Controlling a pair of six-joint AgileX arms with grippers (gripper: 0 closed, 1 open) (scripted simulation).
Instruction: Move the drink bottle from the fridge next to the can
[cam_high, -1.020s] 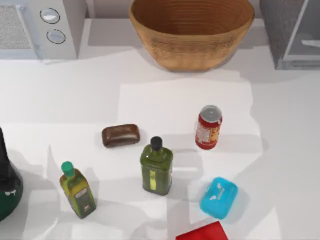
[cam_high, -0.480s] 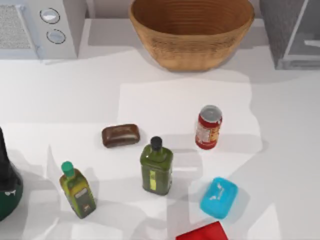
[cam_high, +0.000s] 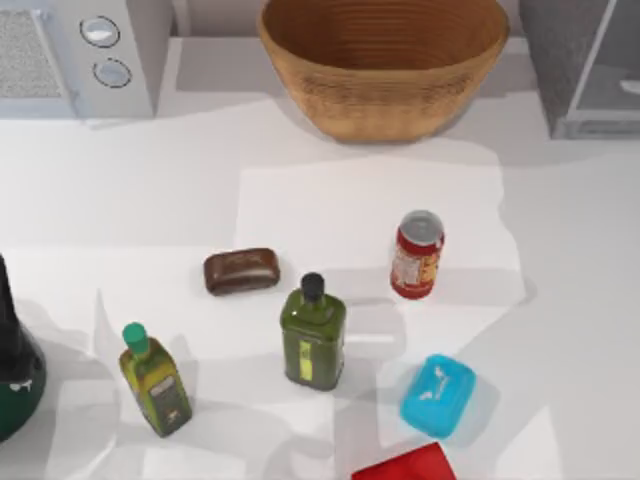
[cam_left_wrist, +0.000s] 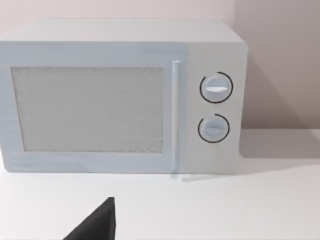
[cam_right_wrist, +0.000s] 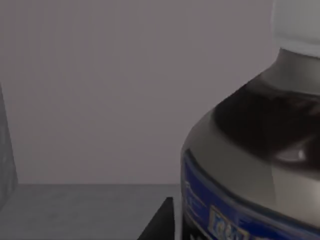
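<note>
Drink bottle: the drink bottle stood close before the right wrist camera, inside a grey-walled space with a flat grey floor; rounded shoulder, dark liquid behind glossy plastic, white cap, blue label band.
Right pincer: one dark finger tip showed just beside the bottle's label; I could not tell whether the pincer was clenched or released.
Fridge: the fridge sat at the worktop's far right corner, boxy, with a speckled grey side and a pale glassy panel (cut off by the top view's edge).
Can: the can stood upright right of centre, a red cylinder with a silver top and yellow-and-white label.
Open room: bare white worktop lay to the can's right and behind it, up to the fridge; this was the widest free stretch.
Basket: a woven wicker bowl sat at the back centre, ribbed and oval.
Near items: a square olive bottle with black cap stood front-left of the can, a glossy blue pad in front of it, a brown rounded bar farther left, a small yellow-green bottle near the left front.
Front edge: a red flat piece touched the picture's lower edge.
Microwave: the light-grey microwave had a speckled door and two round knobs.
Left pincer: a dark tip pointed toward the microwave; its state could not be told.
</note>
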